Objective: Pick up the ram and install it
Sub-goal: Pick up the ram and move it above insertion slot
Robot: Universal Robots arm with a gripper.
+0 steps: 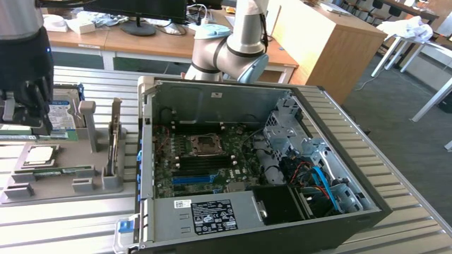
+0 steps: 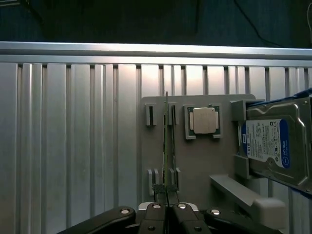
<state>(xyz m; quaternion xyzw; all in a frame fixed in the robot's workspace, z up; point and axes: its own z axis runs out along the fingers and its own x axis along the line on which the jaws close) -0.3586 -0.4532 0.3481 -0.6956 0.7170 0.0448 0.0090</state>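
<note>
Where the black two-fingered claw (image 2: 167, 191) meets the work, we see its fingertips (image 2: 159, 188) pressed together on the middle of the ram (image 2: 167, 141), a long, narrow green circuit-board stick that passes between them. The ram stands on its thin edge with its flat faces turned sideways. Its long axis runs straight away from the claw, parallel to the grooves of the ribbed aluminium table (image 2: 73, 146), and its far end reaches just past the far edge of the flat grey plastic holder (image 2: 195, 165). It lies in line with a pair of slotted grey posts, though it is raised above them. Just beside it on one flank we find another pair of slotted posts (image 2: 150, 114). On the other flank is the square silver processor chip (image 2: 203, 120) in its recess, and beyond that the blue-labelled boxy hard drive (image 2: 270, 144), tilted. In the exterior view, the open dark computer case (image 1: 211, 103) stands to the exterior view's right of the holder.
</note>
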